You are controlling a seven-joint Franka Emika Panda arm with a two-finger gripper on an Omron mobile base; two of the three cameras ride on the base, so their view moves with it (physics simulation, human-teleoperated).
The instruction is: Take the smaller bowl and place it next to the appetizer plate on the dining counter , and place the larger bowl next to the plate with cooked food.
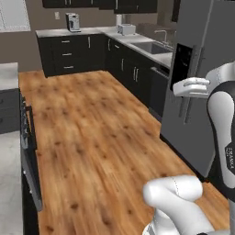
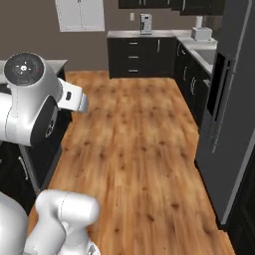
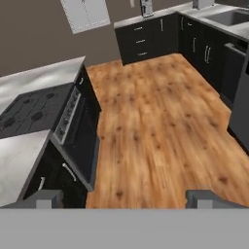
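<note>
We record a wood-plank floor running the length of the kitchen, bare in all three views. A tall dark grey refrigerator stands on the right side of it, with black base cabinets continuing from it to the far corner and along the back wall. A grey counter tops those cabinets and carries a recessed sink with a faucet behind it. On the left side of the floor, a black stove with a dark cooktop sits between two stretches of grey counter; its oven door with a long handle faces the floor. A pale wall panel hangs on the brown back wall.

On the far counter we note a coffee machine and, further right, a white toaster, well apart from each other.

The claw hangs above the floor with its two fingertips spread wide, nothing between them.

We cannot locate either bowl, or the dining counter, in these views.
</note>
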